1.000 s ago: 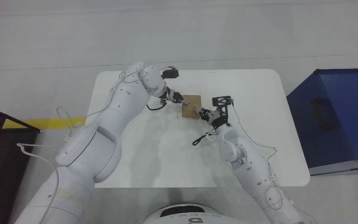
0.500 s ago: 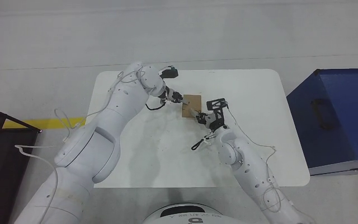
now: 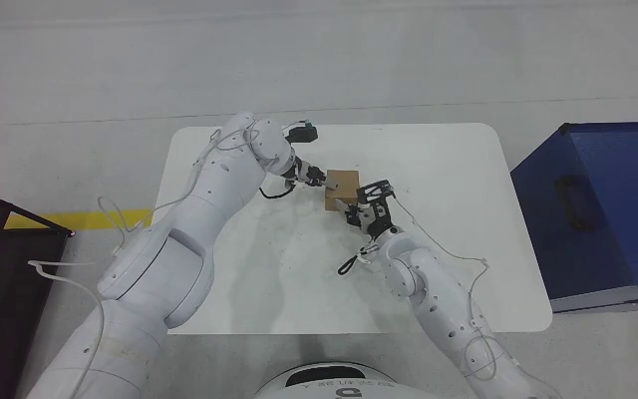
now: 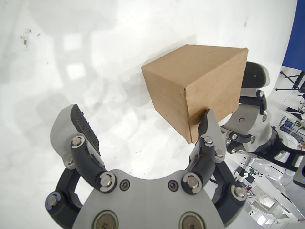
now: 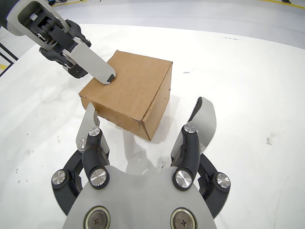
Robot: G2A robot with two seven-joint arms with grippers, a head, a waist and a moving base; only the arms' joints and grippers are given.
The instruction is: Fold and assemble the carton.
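A closed brown carton [image 3: 341, 188] sits on the white table [image 3: 249, 279], a little behind the middle. My left gripper [image 3: 318, 178] is at the carton's left side, open, with one fingertip [image 5: 108, 77] pressing down on the carton's [image 5: 133, 84] top face. In the left wrist view that finger [image 4: 206, 125] touches the carton's [image 4: 195, 82] edge, and the left gripper [image 4: 143, 117] holds nothing. My right gripper [image 3: 356, 206] stands open at the carton's near right corner. The right gripper [image 5: 146, 108] straddles that corner, and one finger [image 5: 91, 113] is close to the front face.
A blue bin [image 3: 588, 214] stands on the floor beyond the table's right edge. A loose black cable [image 3: 351, 261] hangs off the right forearm over the table. The table has bare room in front and to the right.
My right gripper has moved left and closer to the carton's near right corner. The left gripper has stayed on the carton, and the carton has hardly shifted.
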